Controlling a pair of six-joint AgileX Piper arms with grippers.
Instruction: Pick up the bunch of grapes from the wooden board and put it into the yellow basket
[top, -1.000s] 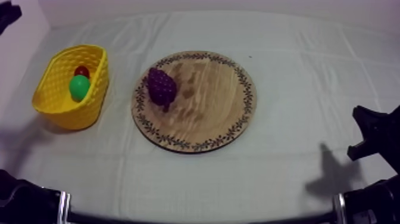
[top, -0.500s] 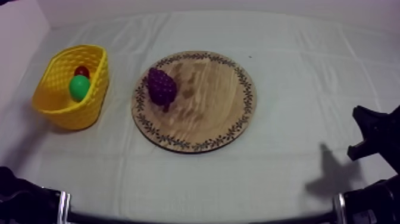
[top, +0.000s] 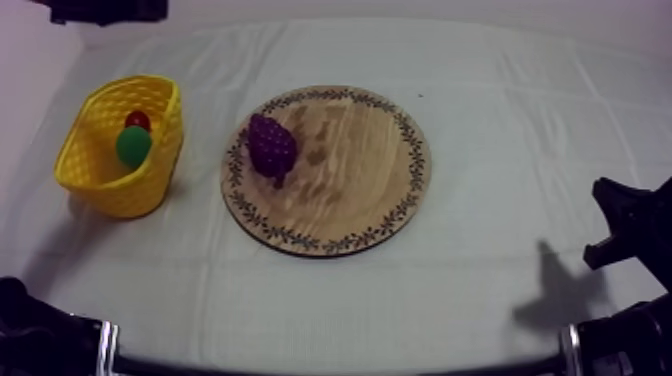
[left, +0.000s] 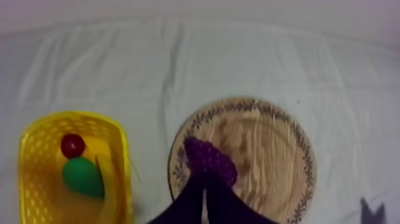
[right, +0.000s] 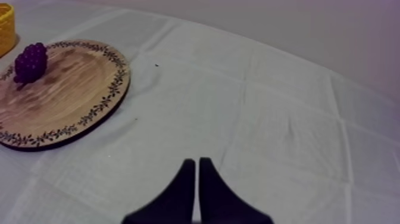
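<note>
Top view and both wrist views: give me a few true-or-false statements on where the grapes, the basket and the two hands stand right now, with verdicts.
1. The grapes lie on the board, on its side nearer the basket. True.
2. The basket holds nothing. False: a green pear and a small red fruit lie in it.
3. The left hand is shut on nothing. True.
4. The right hand grips the grapes. False: it is shut on nothing, over bare cloth, apart from the board.
</note>
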